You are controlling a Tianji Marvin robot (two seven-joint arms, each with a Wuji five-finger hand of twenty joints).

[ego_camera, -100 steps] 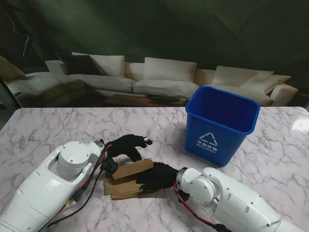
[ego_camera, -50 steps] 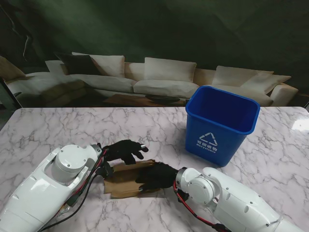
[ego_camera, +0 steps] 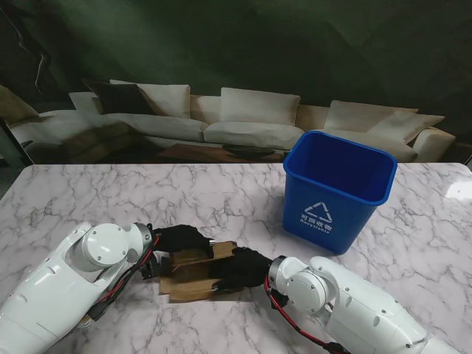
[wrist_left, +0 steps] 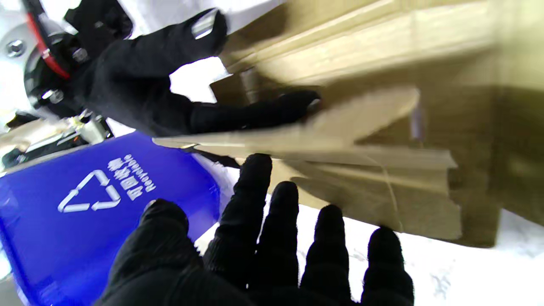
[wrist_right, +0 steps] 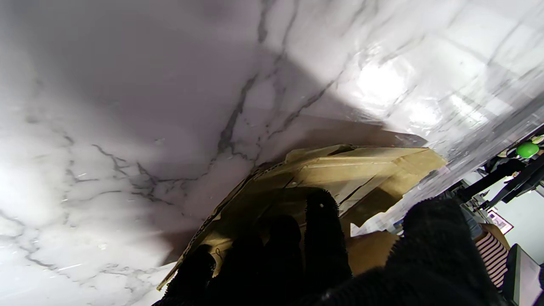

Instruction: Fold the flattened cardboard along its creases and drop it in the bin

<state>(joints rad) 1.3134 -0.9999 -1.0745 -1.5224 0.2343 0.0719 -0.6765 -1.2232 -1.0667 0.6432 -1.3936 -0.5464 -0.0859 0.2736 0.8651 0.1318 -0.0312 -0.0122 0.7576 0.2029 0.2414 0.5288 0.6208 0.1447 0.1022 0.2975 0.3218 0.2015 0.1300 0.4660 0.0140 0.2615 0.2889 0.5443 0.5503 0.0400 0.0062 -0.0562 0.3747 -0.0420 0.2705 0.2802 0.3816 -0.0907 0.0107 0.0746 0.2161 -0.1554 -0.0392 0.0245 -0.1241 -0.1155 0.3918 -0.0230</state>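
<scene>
On the marble table (ego_camera: 88,192), the left hand (ego_camera: 179,239) rests its spread fingers (wrist_left: 255,199) along the far edge of the cardboard (ego_camera: 193,276), gripping nothing. Just right of it, the right hand (ego_camera: 240,269) lies on the partly folded cardboard, open and pressing on it. Farther right, well apart from both hands, stands the blue bin (ego_camera: 335,188), upright.

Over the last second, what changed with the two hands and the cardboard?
The left hand came down and drew back toward me, from raised over the cardboard to resting on its far left flap, which now lies lower. Its fingers do not grip the flap. The right hand stayed pressed on the cardboard's right side, and the blue bin did not move.
</scene>
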